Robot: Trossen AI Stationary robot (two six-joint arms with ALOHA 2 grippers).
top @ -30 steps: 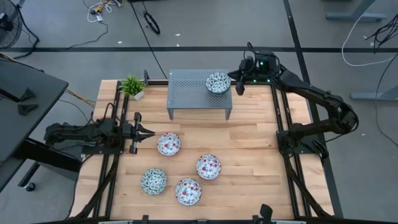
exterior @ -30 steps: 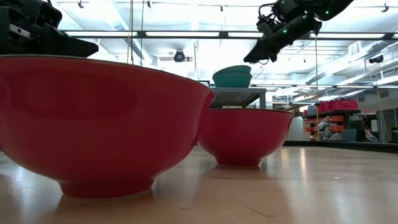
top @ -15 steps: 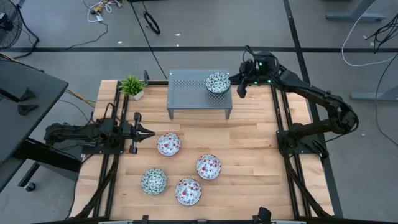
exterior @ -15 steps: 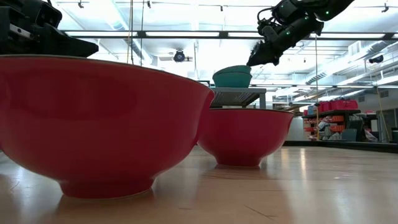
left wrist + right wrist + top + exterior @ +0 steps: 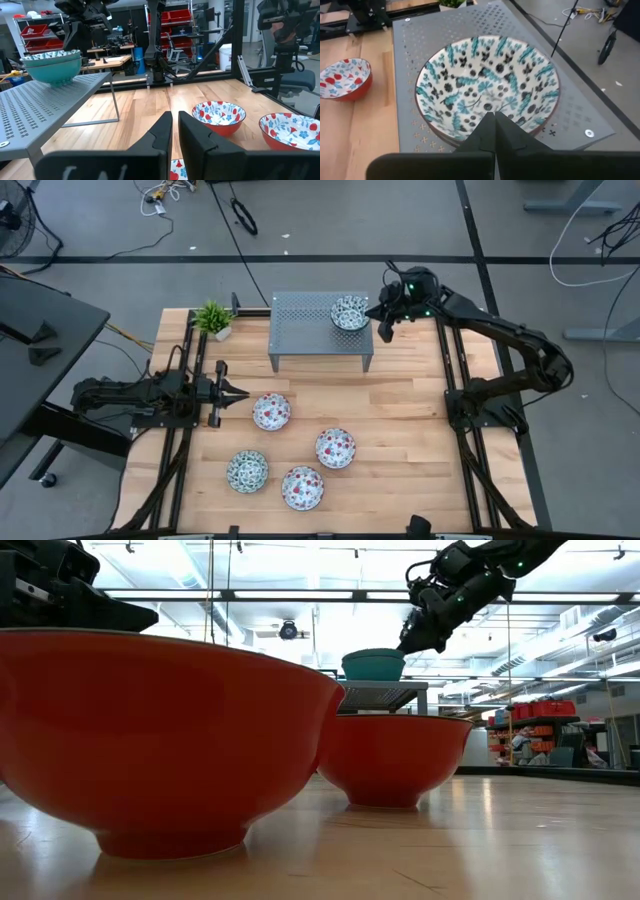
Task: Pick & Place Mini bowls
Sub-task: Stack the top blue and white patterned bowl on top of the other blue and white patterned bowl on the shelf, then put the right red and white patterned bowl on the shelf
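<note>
We find no readable writing, brand or label on anything on the table.

On the grey perforated stand (image 5: 320, 330), at the far middle of the wooden table (image 5: 410, 420), sits a stack of green-teal bowls (image 5: 349, 313); the left wrist view shows two of them nested, close to the stand's right edge and back corner. Our right gripper (image 5: 385, 328) hangs just beside that stack, off the stand's right end, with its fingers pressed together and nothing between them. In the right wrist view the fingertips (image 5: 494, 126) point at the near rim of the top bowl; we cannot tell whether they touch it.

Four more bowls lie on the open table in front of the stand: a red one (image 5: 271, 412) nearest our left gripper (image 5: 240, 392), another red one (image 5: 336, 448) toward the middle, a third red one (image 5: 302, 487) near the front edge, and a green-teal one (image 5: 246, 471) to its left. They sit apart from each other, with bare wood to their right.

Our left gripper is held well up by the table's left rail, jaws nearly closed with only a thin gap, holding nothing. A small potted plant (image 5: 213, 318) stands at the far left corner, beside the stand.
</note>
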